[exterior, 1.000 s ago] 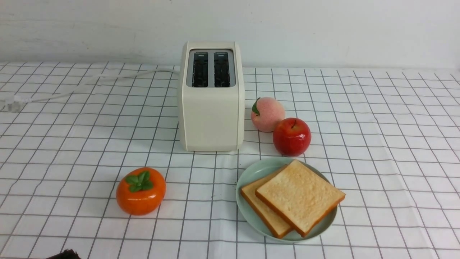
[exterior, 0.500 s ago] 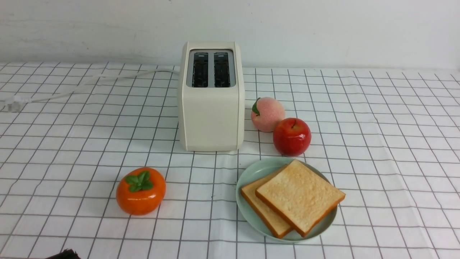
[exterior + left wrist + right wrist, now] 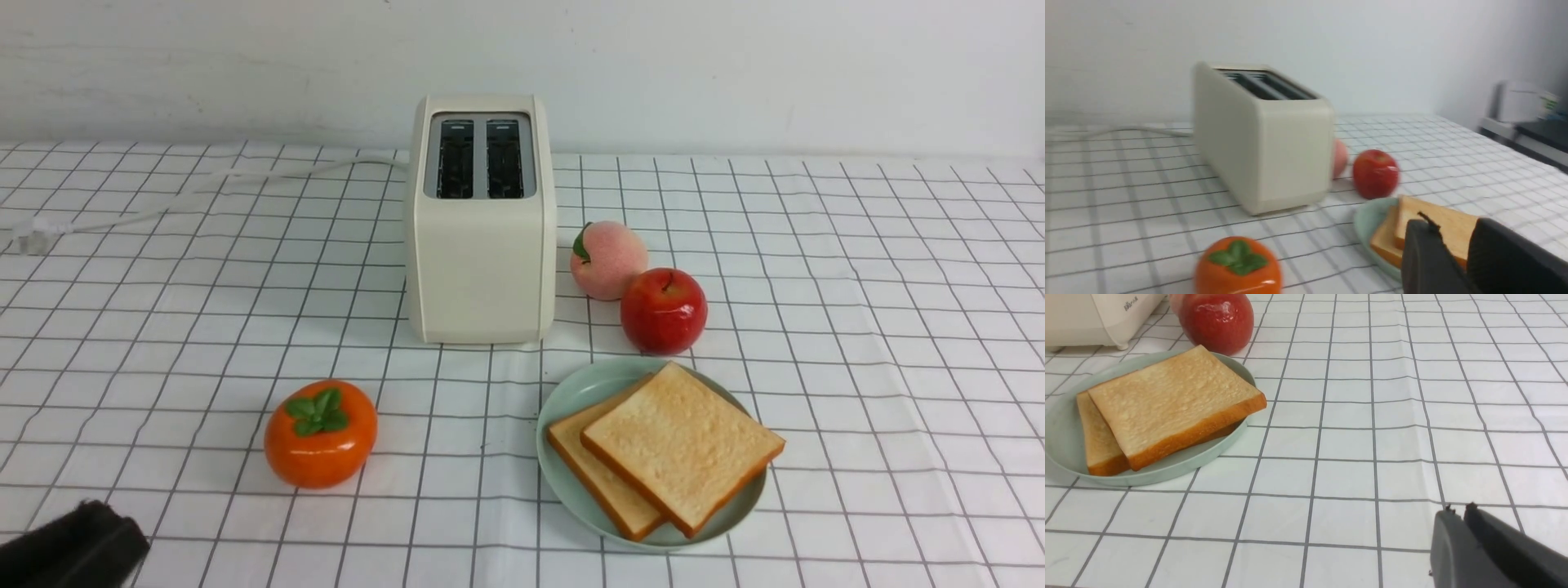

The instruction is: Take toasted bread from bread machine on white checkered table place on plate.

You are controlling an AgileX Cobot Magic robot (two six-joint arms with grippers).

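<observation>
**Operator:** How far along am I?

**Observer:** By the look of it, you are all but finished. Both slices of the toasted bread [image 3: 682, 445] lie on the plate [image 3: 571, 392], the upper one overlapping the lower, with one corner reaching out past the plate's rim. The two slots of the bread machine [image 3: 482, 220] show dark, with no slice standing up out of them.

**Operator:** And my claws?

**Observer:** Your left claw [image 3: 1457, 237] hangs high over the near left corner of the surface [image 3: 857, 269], well apart from the plate in the front view. Its fingers sit close together with a narrow gap between them and nothing in it. Your right claw [image 3: 1458, 510] hovers over bare cloth beside the plate, fingers pressed almost together, and it holds nothing either.

**Operator:** Anything in the way?

**Observer:** The persimmon [image 3: 320, 433] sits in front of the bread machine on your left. The apple [image 3: 663, 310] and the peach [image 3: 608, 260] touch each other between machine and plate. None of them touches the bread.

**Operator:** So what is left?

**Observer:** I judge there is no bread left to move. You need only draw both arms clear.
</observation>
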